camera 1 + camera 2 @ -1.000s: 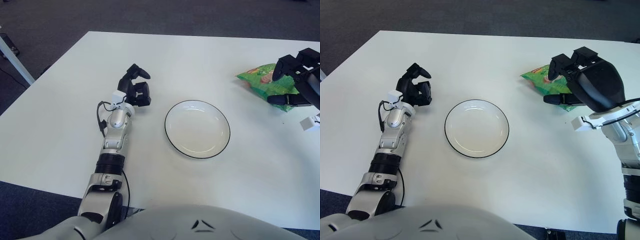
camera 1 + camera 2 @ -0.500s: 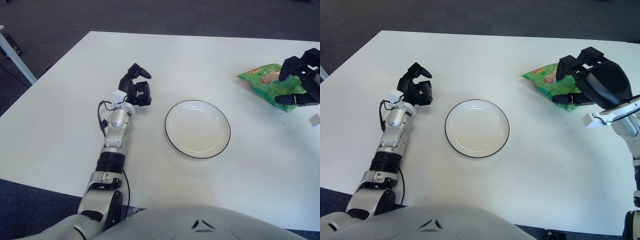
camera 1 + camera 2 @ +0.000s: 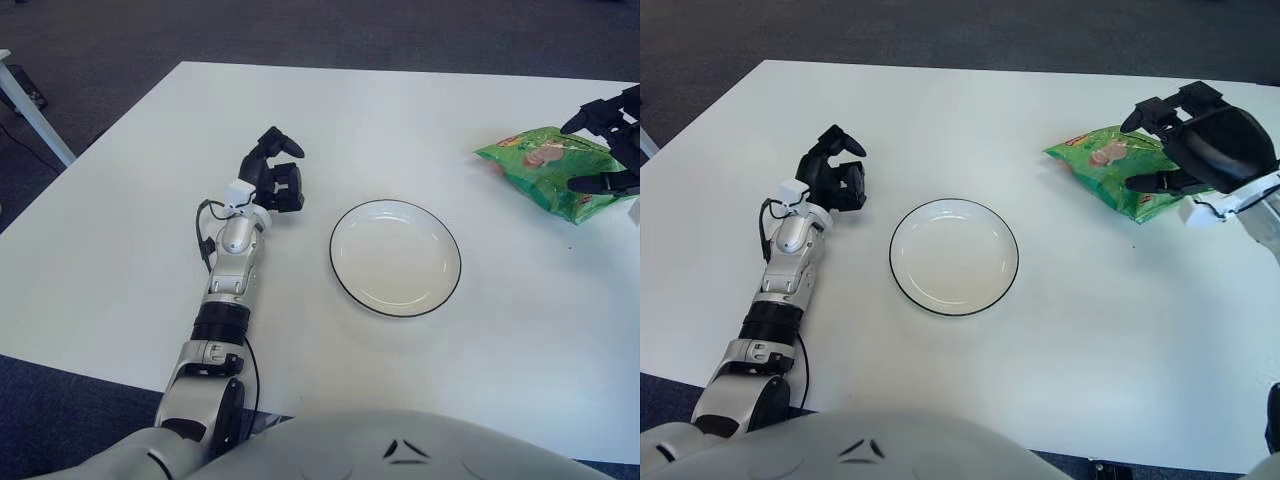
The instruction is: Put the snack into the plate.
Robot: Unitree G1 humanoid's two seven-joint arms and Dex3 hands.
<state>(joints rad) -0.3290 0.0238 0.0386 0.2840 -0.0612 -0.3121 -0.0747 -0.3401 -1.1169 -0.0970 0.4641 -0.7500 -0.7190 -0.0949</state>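
Lying crinkled on the smooth white bench (image 3: 1060, 350), the glossy green snack bag (image 3: 1110, 178) sits well right of the round, black-rimmed white plate (image 3: 954, 256). Right hand (image 3: 1205, 145) spreads black fingers (image 3: 1155, 108) over its far edge, ungripped. Left hand (image 3: 832, 175) shows left of the plate, loosely curled, empty.

The plate (image 3: 954, 257) sits mid-table (image 3: 970, 400). The left hand (image 3: 833, 176) lies to its left; the snack bag (image 3: 1110, 183) lies to its far right, with the right hand (image 3: 1202, 145) over the bag's right end.
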